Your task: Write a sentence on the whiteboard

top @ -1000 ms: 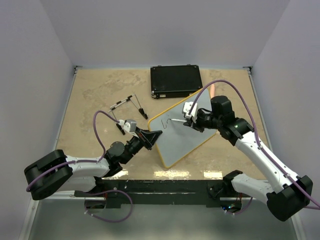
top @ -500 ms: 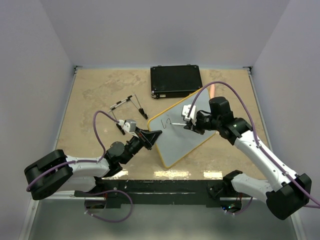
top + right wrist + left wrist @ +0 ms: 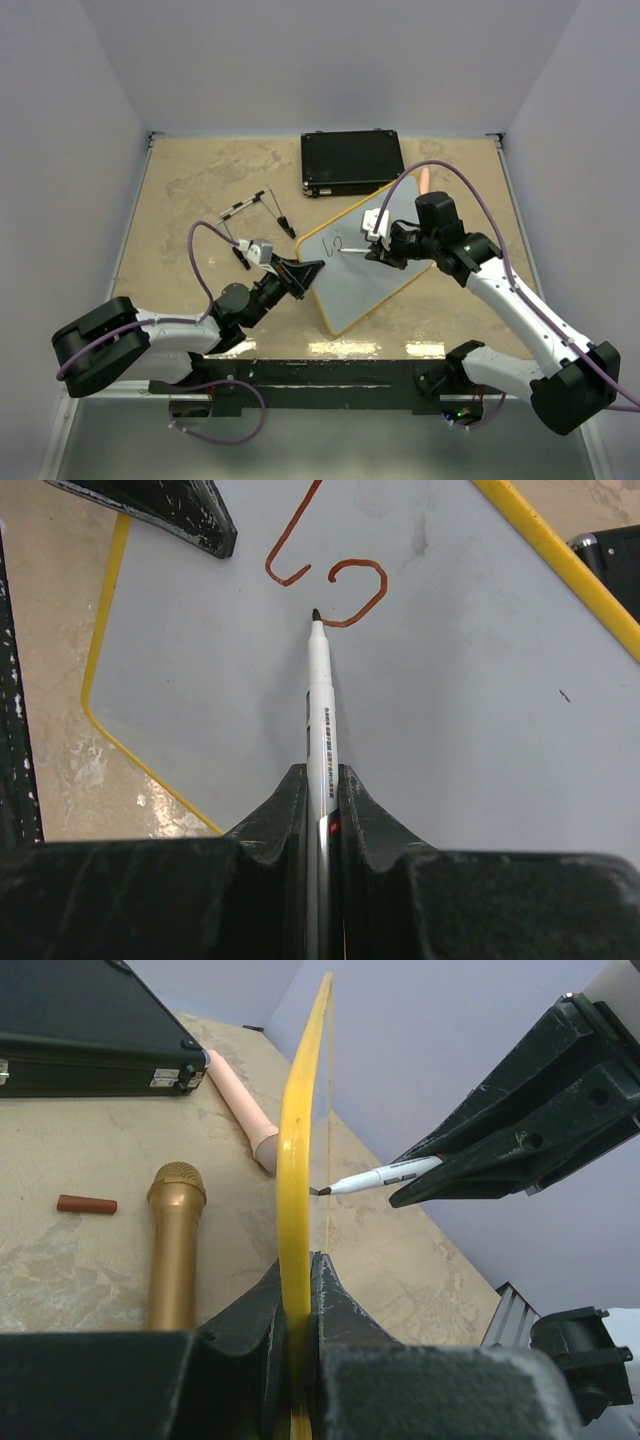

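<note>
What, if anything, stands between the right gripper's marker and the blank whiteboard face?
Nothing visible. The marker in the right gripper has its tip at the whiteboard beside the first strokes; the face beyond is bare. The left gripper clamps the edge, clear of it.

The overhead camera is looking down from above and behind my two bases, standing far enough back to take in the whole table (image 3: 200, 190), with the whiteboard (image 3: 360, 275) near the middle. My left wrist camera is peering along my left gripper (image 3: 297, 1278) from very close, facing the board's yellow edge end-on with the black case (image 3: 80, 1030) beyond, while my right wrist camera is looking down my right gripper (image 3: 320, 780) along the marker (image 3: 320, 700) onto the board's face. All three are sharing the marker tip at the board, and each wrist view is catching the other arm's fingers.
</note>
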`<state>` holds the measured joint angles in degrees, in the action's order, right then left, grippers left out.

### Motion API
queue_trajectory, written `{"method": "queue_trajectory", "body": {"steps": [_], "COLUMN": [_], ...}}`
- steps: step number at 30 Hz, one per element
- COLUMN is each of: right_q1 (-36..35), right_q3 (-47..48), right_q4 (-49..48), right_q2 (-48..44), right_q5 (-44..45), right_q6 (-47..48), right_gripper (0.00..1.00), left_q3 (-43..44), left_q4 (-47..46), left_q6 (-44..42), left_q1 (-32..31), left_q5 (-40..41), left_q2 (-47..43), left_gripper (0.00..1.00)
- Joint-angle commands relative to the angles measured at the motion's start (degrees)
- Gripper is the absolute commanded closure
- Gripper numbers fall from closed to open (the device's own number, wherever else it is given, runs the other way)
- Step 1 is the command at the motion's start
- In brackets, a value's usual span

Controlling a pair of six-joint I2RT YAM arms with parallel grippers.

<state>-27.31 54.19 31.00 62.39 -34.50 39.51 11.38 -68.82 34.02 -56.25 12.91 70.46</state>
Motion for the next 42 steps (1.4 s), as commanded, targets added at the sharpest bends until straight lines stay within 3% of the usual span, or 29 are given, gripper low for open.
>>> {"method": "queue_trajectory", "body": {"steps": [1,23,30,42], "right_q1": [0.06,1.47,4.46,4.63], "right_q3": [3.11,6.28,2.67,1.09], "right_q4": [-2.70,2.13,-2.70,-3.41], "right_q2": [0.19,-3.94,-5.09,-4.65], "right_q5": [-0.48,-4.88,-1.19,-3.03], "right_q6": [-1.10,0.66,-3.47,-1.54], "right_gripper": [1.00,1.00,1.00,1.00], "left_q3": [-0.13,-0.39,-0.57,-1.00], "left_q4": [0.44,1.14,1.58,1.67], "left_q6": [-4.93,-4.84,-5.02,-4.93], "left_q1": [-0.18,-0.18,-0.09,-0.18], "left_q5": [-1.65,-0.25,-0.60,-0.87], "left_q2": [1.44,1.00,0.47,-0.32], "left_gripper": [1.00,1.00,1.00,1.00]}}
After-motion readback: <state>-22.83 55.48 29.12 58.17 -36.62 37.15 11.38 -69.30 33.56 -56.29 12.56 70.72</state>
